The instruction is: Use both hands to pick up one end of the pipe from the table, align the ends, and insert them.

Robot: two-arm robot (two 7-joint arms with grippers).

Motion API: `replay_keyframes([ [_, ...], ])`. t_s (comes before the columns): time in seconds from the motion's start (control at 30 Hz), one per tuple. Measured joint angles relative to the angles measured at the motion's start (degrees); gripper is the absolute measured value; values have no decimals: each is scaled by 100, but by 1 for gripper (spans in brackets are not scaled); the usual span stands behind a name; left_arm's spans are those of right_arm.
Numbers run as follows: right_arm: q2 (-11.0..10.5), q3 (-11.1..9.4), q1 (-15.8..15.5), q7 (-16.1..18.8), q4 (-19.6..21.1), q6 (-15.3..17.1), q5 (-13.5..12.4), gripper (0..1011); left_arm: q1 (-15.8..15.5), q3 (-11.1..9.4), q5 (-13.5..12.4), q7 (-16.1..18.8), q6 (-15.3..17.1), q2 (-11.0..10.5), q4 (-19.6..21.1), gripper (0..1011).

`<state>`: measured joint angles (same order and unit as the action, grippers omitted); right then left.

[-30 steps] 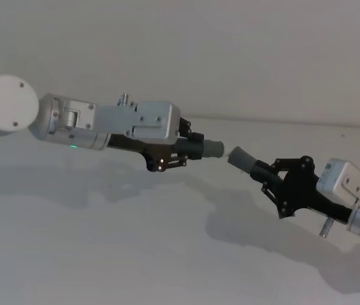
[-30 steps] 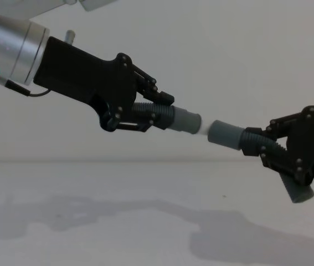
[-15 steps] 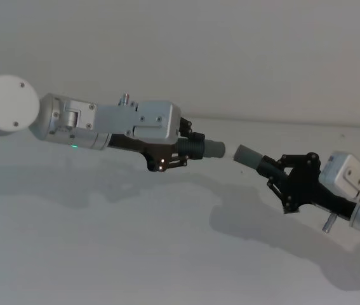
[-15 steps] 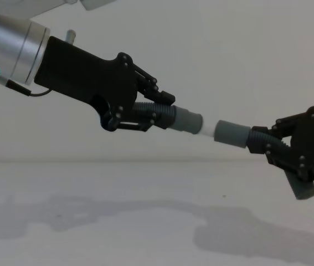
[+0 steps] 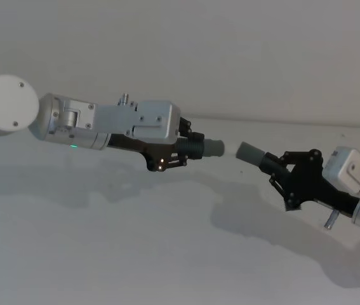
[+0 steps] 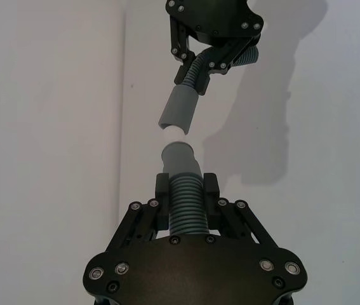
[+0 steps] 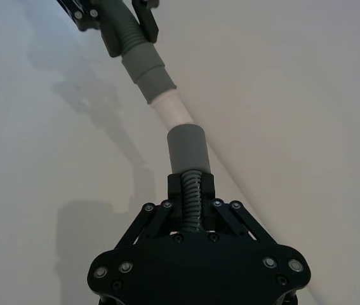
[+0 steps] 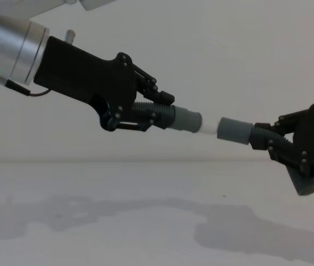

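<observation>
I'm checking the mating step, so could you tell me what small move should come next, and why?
Probably ease the right end effector toward the left end effector, along the pipe's line. Its grey socket already holds the end of the white tip of the left pipe piece, roughly in line.

Two dark grey pipe pieces are held in the air above the white tabletop (image 8: pixel 90 221), their tips facing each other. The left pipe piece (image 8: pixel 170 117) has a ribbed middle, a smooth grey collar and a narrower white tip (image 7: pixel 172 111) pointing at the other piece. The right pipe piece (image 8: pixel 245 133) is gently bent, with a plain grey socket (image 7: pixel 188 147). Tip and socket lie nearly in line, the tip partly in the socket, not yet fully inserted.
</observation>
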<state>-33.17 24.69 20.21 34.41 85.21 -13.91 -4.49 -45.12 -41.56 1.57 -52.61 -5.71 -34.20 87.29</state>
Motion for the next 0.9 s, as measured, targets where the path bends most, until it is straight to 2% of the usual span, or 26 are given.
replay_keyframes([
  [0.47, -38, 77, -8, 107, 132, -96, -171, 144, 0, -1, -1, 0, 2, 0, 0, 299],
  [0.9, 52, 53, 2, -80, 44, 106, -179, 144, 0, -3, 0, 0, 2, 3, 1, 299],
])
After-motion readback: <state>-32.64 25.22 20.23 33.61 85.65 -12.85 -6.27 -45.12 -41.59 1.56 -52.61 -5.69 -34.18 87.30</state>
